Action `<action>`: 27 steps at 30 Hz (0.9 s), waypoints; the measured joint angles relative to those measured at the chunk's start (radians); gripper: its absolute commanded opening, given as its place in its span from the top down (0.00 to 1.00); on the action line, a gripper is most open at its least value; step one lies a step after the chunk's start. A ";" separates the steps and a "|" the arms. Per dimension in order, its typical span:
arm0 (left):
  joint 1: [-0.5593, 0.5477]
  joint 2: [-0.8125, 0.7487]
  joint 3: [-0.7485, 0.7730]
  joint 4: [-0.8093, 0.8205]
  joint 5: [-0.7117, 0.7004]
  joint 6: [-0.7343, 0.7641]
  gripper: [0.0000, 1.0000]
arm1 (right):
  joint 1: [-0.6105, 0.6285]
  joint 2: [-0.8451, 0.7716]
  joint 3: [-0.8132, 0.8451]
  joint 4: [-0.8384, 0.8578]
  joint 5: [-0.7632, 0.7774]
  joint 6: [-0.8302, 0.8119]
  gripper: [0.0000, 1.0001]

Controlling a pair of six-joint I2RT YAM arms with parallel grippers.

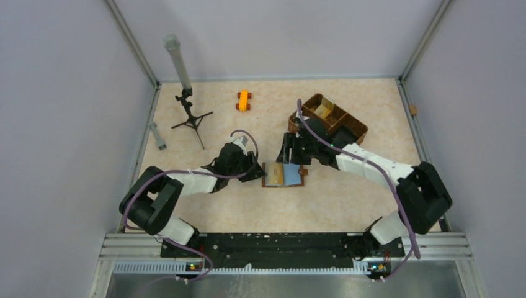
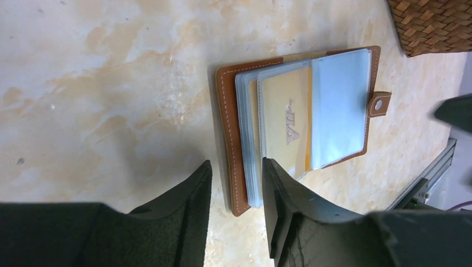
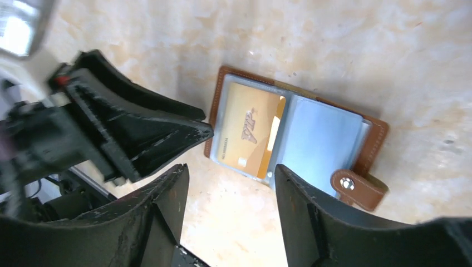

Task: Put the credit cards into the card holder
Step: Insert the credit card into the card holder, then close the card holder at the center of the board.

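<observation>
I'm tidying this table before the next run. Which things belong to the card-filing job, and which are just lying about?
Job: open brown leather card holder with blue sleeves; gold credit card in its sleeve; yellowish flat piece, likely a card, in the brown woven basket.
Lying about: orange toy car; black tripod with grey tube; grey bar.
</observation>
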 measured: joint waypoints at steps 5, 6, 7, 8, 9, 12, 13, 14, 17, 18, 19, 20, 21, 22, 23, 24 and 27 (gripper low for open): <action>-0.001 -0.048 -0.003 -0.067 -0.031 0.010 0.49 | -0.007 -0.180 -0.048 -0.046 0.084 -0.015 0.37; -0.001 -0.057 -0.004 -0.079 -0.035 0.013 0.48 | -0.013 -0.202 -0.074 -0.047 0.093 -0.014 0.36; -0.001 -0.063 -0.005 -0.089 -0.037 0.015 0.47 | -0.018 -0.214 -0.098 -0.048 0.098 -0.013 0.36; -0.001 -0.067 -0.005 -0.093 -0.037 0.017 0.47 | -0.024 -0.225 -0.130 -0.051 0.104 -0.011 0.35; -0.001 -0.069 -0.005 -0.097 -0.036 0.018 0.46 | -0.030 -0.230 -0.159 -0.053 0.107 -0.007 0.35; -0.001 -0.069 -0.008 -0.091 -0.027 0.009 0.46 | -0.051 -0.231 -0.254 -0.059 0.105 0.005 0.34; -0.001 -0.069 -0.012 -0.084 -0.022 0.002 0.45 | -0.056 -0.231 -0.275 -0.058 0.103 0.012 0.34; -0.001 -0.069 -0.018 -0.074 -0.014 -0.005 0.45 | -0.061 -0.231 -0.297 -0.056 0.100 0.017 0.35; -0.002 -0.063 -0.030 -0.042 0.010 -0.029 0.45 | -0.073 -0.231 -0.336 -0.047 0.089 0.031 0.36; -0.001 -0.055 -0.033 -0.025 0.022 -0.037 0.45 | -0.076 -0.231 -0.344 -0.033 0.084 0.038 0.38; -0.002 -0.048 -0.035 -0.010 0.031 -0.045 0.45 | -0.078 -0.231 -0.349 -0.019 0.082 0.042 0.39; -0.002 -0.039 -0.037 0.009 0.042 -0.056 0.45 | -0.079 -0.231 -0.355 -0.002 0.080 0.047 0.40; -0.001 -0.030 -0.039 0.028 0.055 -0.066 0.45 | -0.081 -0.231 -0.362 0.018 0.074 0.053 0.42; -0.002 -0.022 -0.040 0.045 0.066 -0.074 0.45 | -0.082 -0.230 -0.367 0.032 0.070 0.058 0.43; -0.002 -0.015 -0.041 0.056 0.074 -0.082 0.46 | -0.084 -0.230 -0.375 0.052 0.064 0.065 0.44; -0.002 -0.009 -0.043 0.069 0.081 -0.088 0.46 | -0.084 -0.228 -0.383 0.072 0.058 0.072 0.45; -0.002 0.002 -0.046 0.093 0.096 -0.100 0.45 | -0.087 -0.204 -0.401 0.125 0.039 0.091 0.47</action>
